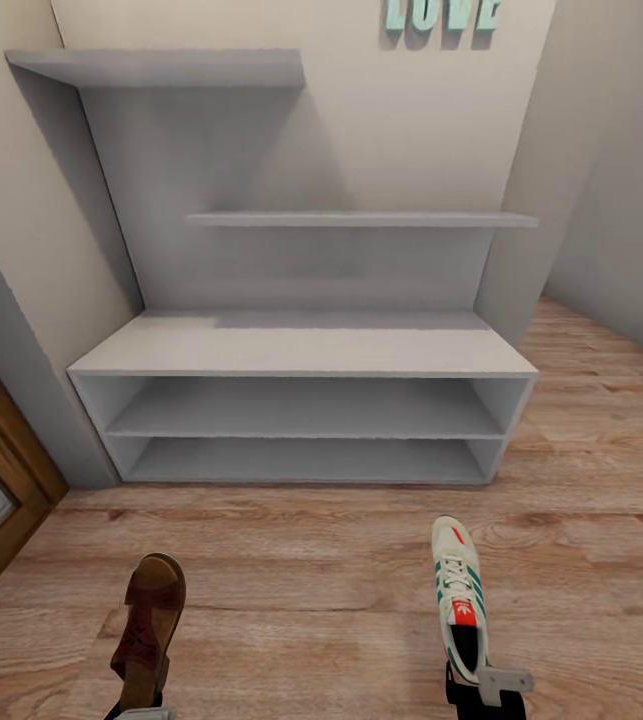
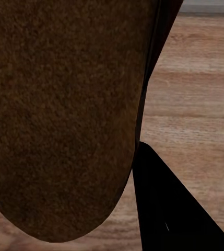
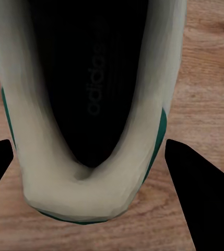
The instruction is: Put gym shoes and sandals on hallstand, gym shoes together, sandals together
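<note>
1. the hallstand (image 1: 301,350) stood at twelve o'clock, its bench top bare, both long open shelves clear from edge to edge, and the two staggered wall shelves above bare too.
2. a wide strip of corridor floor (image 1: 311,590) lay open between the bench's front edge and the two shoes.
3. the left gripper (image 1: 141,712) pinched a brown sandal (image 1: 149,625) by its heel at seven o'clock, toe pointing toward the rack; one dark finger (image 2: 169,209) lay against the sole's edge.
4. the right gripper (image 1: 483,692) gripped a white gym shoe (image 1: 458,592) at the heel at five o'clock, fingers (image 3: 203,193) flanking it.
5. teal letters "love" (image 1: 441,15) sat on the wall, cropped; "adidas" (image 3: 97,78) read on the insole.
</note>
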Controlling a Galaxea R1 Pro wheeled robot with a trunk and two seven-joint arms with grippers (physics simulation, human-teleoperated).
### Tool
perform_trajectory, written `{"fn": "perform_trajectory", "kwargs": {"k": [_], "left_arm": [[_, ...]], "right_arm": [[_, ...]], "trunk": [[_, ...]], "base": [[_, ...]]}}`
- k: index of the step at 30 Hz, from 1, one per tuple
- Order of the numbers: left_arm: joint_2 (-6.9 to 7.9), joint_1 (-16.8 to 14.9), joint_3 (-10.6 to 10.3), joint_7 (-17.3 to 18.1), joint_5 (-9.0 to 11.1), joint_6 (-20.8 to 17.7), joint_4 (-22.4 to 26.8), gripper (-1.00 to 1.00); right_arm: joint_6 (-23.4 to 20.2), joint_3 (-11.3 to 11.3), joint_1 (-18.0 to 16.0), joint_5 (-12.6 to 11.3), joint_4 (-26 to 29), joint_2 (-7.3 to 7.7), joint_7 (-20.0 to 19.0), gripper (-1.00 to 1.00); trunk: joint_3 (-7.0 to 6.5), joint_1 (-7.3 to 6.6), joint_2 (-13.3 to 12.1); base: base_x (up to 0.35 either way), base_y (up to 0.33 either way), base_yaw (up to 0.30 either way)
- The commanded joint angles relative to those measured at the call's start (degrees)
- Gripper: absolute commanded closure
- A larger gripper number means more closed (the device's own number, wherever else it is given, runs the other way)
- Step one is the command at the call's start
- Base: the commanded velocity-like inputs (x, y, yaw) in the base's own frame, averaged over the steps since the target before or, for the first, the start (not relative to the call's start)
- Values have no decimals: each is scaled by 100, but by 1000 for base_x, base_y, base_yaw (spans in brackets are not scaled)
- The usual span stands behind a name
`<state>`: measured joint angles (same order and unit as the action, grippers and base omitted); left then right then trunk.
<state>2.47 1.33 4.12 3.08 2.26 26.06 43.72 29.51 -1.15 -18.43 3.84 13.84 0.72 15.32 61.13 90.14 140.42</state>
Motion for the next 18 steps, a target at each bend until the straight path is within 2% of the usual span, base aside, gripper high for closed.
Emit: {"fn": "perform_trajectory", "kwargs": {"k": [1, 12, 14, 16, 17, 18], "left_arm": [[-1, 1, 10, 34, 4, 4, 5, 100], [3, -30, -14, 43, -19, -68, 8, 100], [8, -45, -19, 44, -7, -115, 7, 100], [-16, -89, -29, 43, -14, -404, 55, 100], [-28, -310, -44, 43, -17, -852, 109, 100], [-30, -381, -47, 43, -18, -951, 115, 100]], "right_arm": [[4, -14, -3, 43, -4, 6, 47, 100], [8, 34, -3, 42, 60, 72, 65, 100], [9, 43, -3, 40, 115, 138, 70, 100], [7, 121, -3, 24, 275, 405, 75, 100], [4, 502, -3, -56, 329, 606, 63, 100], [3, 599, -3, -74, 335, 635, 59, 100]], "trunk": [[4, -1, 2], [4, -1, 2], [4, -1, 2], [4, -1, 2], [4, -1, 2], [4, -1, 2]], "base": [[0, 0, -14], [0, 0, -1], [0, 0, 0], [0, 0, 0], [0, 0, 0], [0, 0, 0]]}}
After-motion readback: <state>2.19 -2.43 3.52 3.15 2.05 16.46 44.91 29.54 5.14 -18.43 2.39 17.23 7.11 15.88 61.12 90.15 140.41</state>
